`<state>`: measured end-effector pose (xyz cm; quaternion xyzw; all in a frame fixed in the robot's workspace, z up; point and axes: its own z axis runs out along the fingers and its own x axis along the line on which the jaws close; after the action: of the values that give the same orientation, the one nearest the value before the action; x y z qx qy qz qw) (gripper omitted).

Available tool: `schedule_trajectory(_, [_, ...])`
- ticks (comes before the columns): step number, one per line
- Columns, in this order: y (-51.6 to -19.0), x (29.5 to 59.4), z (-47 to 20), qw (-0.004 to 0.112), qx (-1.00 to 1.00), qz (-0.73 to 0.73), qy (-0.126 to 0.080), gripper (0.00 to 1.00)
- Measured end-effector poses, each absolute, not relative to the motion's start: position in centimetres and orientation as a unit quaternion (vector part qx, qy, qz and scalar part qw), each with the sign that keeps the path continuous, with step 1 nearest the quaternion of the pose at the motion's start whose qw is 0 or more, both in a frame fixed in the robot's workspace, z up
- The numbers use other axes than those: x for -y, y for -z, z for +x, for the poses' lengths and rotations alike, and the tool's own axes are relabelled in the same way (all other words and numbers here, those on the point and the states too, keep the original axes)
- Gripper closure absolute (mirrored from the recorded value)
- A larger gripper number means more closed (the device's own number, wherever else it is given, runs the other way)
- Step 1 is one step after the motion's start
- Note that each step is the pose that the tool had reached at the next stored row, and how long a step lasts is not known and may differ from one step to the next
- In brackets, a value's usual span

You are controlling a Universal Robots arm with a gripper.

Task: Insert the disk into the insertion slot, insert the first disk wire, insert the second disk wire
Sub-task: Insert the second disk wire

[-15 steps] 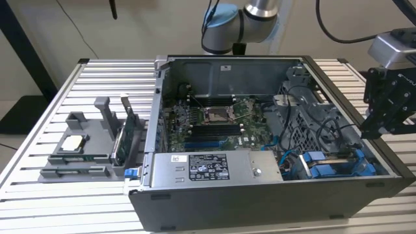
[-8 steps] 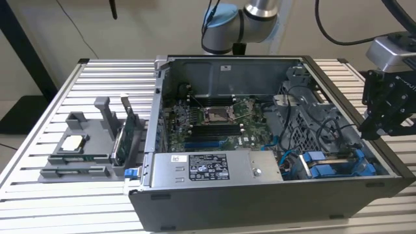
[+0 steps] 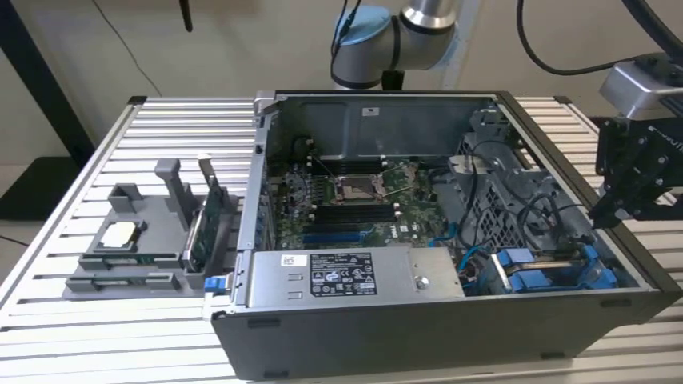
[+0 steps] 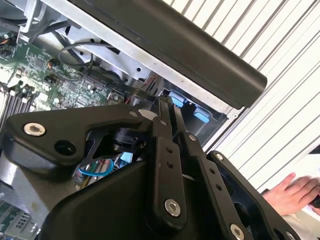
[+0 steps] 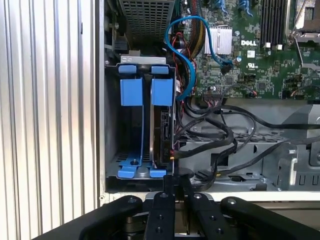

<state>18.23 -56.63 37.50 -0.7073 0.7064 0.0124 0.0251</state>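
Observation:
The insertion slot (image 5: 137, 172), a grey metal bay with blue fittings, sits in the case corner nearest the exterior view's right (image 3: 549, 272). The disk (image 5: 162, 132) stands on edge inside it, under one of two blue carrier tabs, its dark connector edge showing. A blue wire (image 5: 187, 55) loops from the board towards the bay. Black wires (image 5: 210, 137) run up beside the disk's edge; whether any is plugged in I cannot tell. My gripper (image 5: 173, 181) hovers just outside the bay, in line with the disk, fingers nearly together and most likely holding something thin.
The open computer case (image 3: 427, 336) lies on a slatted metal table (image 3: 117, 352). A grey labelled power supply box (image 3: 341, 276) sits beside the bay. A grey fixture (image 3: 139, 240) with a green circuit card stands at the exterior view's left. A person's hand (image 4: 295, 190) rests nearby.

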Motion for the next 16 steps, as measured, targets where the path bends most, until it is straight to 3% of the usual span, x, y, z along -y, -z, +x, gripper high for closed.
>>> schedule_trajectory(16, [-38.6, 56.6, 16.2, 0.022, -0.708, -0.706, -0.016, 0.84])
